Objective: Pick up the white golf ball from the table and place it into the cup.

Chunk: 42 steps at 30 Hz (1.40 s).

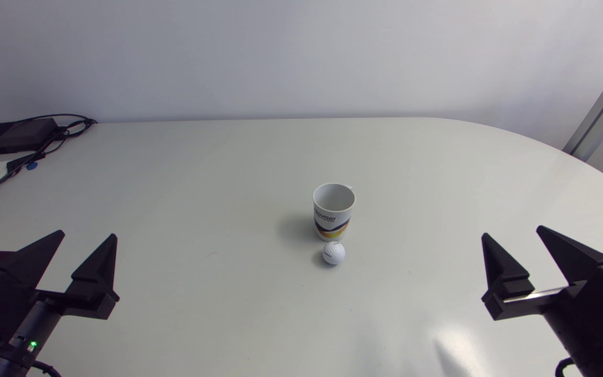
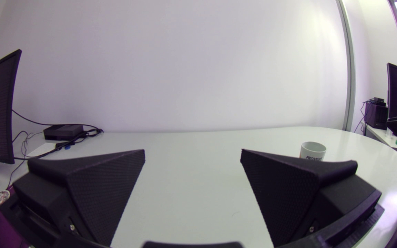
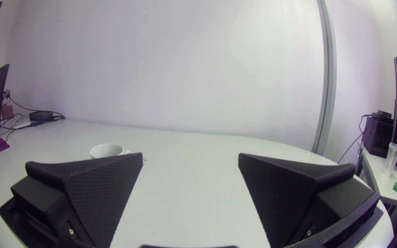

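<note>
Head view, dimpled white golf ball (image 1: 333,253) just beside glossy cylindrical cup (image 1: 333,220)

In the head view the left arm (image 1: 19,324) comes in at the lower left corner and the right arm (image 1: 589,314) at the lower right, the left gripper (image 1: 87,234) and the right gripper (image 1: 512,231) both pointing up the frame, black wedge fingers spread wide apart.
</note>
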Each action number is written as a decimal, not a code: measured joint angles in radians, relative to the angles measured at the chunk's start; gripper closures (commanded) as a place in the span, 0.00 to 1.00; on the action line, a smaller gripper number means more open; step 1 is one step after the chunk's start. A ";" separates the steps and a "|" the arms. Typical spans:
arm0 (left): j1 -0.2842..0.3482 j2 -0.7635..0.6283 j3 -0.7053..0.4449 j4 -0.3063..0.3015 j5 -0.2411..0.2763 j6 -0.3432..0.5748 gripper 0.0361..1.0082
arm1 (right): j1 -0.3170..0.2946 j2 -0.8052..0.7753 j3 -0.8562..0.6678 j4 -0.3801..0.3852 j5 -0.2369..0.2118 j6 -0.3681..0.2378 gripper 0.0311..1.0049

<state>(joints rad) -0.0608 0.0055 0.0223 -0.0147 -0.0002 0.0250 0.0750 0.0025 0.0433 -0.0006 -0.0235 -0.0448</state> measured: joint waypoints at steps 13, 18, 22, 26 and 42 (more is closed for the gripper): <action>0.000 0.000 0.000 0.000 0.000 0.000 0.02 | 0.013 0.001 0.093 -0.091 -0.003 0.000 0.03; 0.000 0.000 0.000 0.000 0.000 0.000 0.02 | 0.013 0.080 0.170 -0.091 -0.002 0.000 0.03; 0.000 0.000 0.000 0.000 0.000 0.000 0.02 | 0.013 0.216 0.242 -0.090 -0.002 0.000 0.03; 0.000 0.000 0.000 0.000 0.000 0.000 0.02 | 0.014 0.351 0.304 -0.086 0.004 0.000 0.03; 0.001 0.000 0.000 0.000 0.000 0.000 0.02 | 0.060 0.871 0.409 -0.085 -0.008 0.003 0.03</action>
<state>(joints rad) -0.0601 0.0055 0.0223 -0.0147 -0.0002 0.0250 0.1345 0.8730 0.4522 -0.0853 -0.0315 -0.0414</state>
